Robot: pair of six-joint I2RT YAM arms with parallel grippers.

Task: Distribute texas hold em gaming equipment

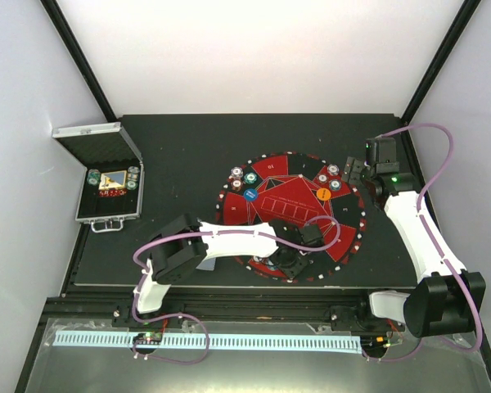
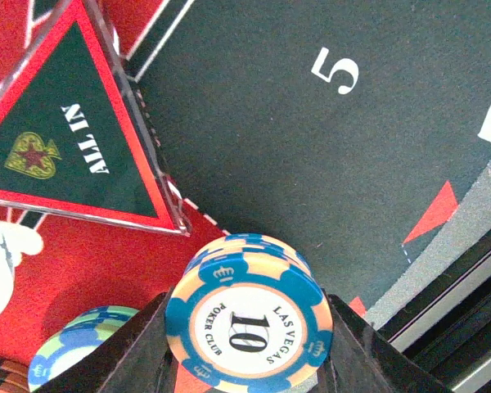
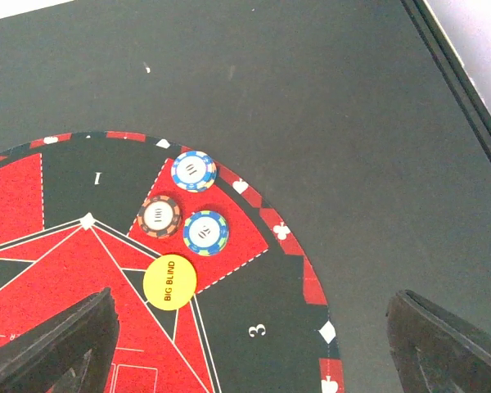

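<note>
A stack of blue-and-cream poker chips [image 2: 247, 326] marked 10 sits between the black fingers [image 2: 135, 356] of my left gripper [image 2: 247, 348], which is shut on it. It is over the near part of the round red-and-black mat [image 1: 270, 205], beside the section marked 5. A blue-and-green chip stack [image 2: 75, 350] stands on the red field just left of it. My right gripper [image 3: 254, 352] hangs open above the mat's right side. Below it are three chip stacks [image 3: 193, 171] and a yellow BIG BLIND disc [image 3: 169, 281]. More chip stacks [image 1: 237, 173] and a blue disc [image 1: 250, 195] lie at the mat's left.
An open silver case [image 1: 80, 214] stands at the left of the black table, with chip stacks [image 1: 92, 176] and a small box inside. A clear triangular ALL IN marker [image 2: 57, 155] lies on the mat near my left gripper. The table's near edge runs along the arm bases.
</note>
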